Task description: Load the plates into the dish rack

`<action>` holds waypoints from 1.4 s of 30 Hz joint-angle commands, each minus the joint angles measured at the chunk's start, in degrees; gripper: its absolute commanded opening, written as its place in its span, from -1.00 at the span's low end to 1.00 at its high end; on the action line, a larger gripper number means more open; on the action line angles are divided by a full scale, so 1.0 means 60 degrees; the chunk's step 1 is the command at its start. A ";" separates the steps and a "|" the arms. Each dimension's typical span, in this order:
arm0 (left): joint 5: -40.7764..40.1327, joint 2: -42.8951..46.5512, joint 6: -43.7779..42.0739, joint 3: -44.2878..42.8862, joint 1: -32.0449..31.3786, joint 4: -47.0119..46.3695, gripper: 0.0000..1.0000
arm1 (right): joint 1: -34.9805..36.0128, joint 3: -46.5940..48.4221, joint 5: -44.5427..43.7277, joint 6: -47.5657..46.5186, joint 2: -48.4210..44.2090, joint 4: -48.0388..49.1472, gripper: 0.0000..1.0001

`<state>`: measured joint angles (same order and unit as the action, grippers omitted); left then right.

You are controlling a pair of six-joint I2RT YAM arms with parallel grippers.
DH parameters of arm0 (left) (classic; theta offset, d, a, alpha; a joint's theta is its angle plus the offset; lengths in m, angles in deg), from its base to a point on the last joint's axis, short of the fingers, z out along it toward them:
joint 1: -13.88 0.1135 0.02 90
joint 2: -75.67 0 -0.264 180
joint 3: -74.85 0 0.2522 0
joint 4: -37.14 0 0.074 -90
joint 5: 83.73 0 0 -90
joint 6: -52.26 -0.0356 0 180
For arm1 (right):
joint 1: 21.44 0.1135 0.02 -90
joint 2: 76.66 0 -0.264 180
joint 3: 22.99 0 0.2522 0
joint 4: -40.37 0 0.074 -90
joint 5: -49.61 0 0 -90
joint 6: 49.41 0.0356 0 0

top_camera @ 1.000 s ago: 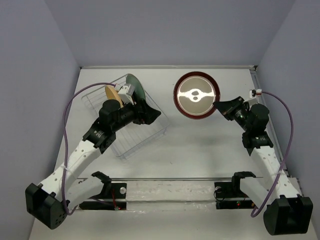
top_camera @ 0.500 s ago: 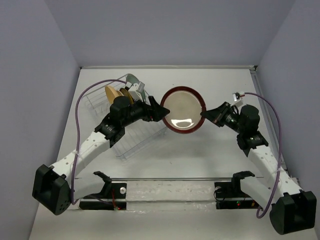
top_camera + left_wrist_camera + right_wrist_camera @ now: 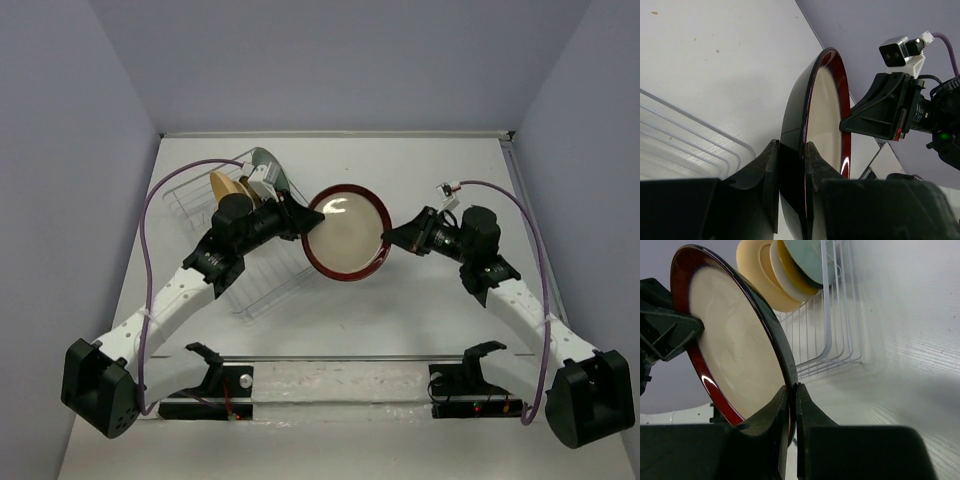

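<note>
The red-rimmed beige plate hangs tilted on edge above the table, just right of the dish rack, and both grippers hold it. My left gripper is shut on its left rim; in the left wrist view the dark rim sits pinched in the left gripper. My right gripper is shut on the opposite rim, and in its wrist view the right gripper clamps the plate. Standing in the white wire rack are an orange-yellow plate and a mint-green plate, with other plates between them.
The rack lies at an angle on the left half of the white table, its back near the left wall. A transparent strip and the arm mounts run along the near edge. Grey walls close in the back and sides.
The right gripper has carried the plate leftwards from the back right towards the rack. The left gripper stayed almost in place at the rack's edge and closed on the plate's left rim as it arrived.
</note>
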<state>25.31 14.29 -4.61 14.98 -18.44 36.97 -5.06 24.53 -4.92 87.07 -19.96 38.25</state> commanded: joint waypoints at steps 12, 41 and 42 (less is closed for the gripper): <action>0.3109 0.0914 -0.0467 -0.0620 0.0756 -0.0506 -0.89 | 0.0653 0.0760 0.3303 -0.0333 0.1403 0.2982 0.10; -0.4056 0.3006 -0.2238 -0.2391 0.1636 0.3433 0.98 | 0.3654 0.4359 -0.1541 -0.2488 0.1782 -0.0092 -0.86; -0.4547 0.3183 -0.2355 -0.2481 0.1636 0.3508 0.98 | 0.3845 0.4596 -0.1951 -0.2517 0.1900 -0.0239 -0.87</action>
<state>18.67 27.68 -13.97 5.86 -8.87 54.30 14.41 41.88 -4.86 73.89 -8.90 34.12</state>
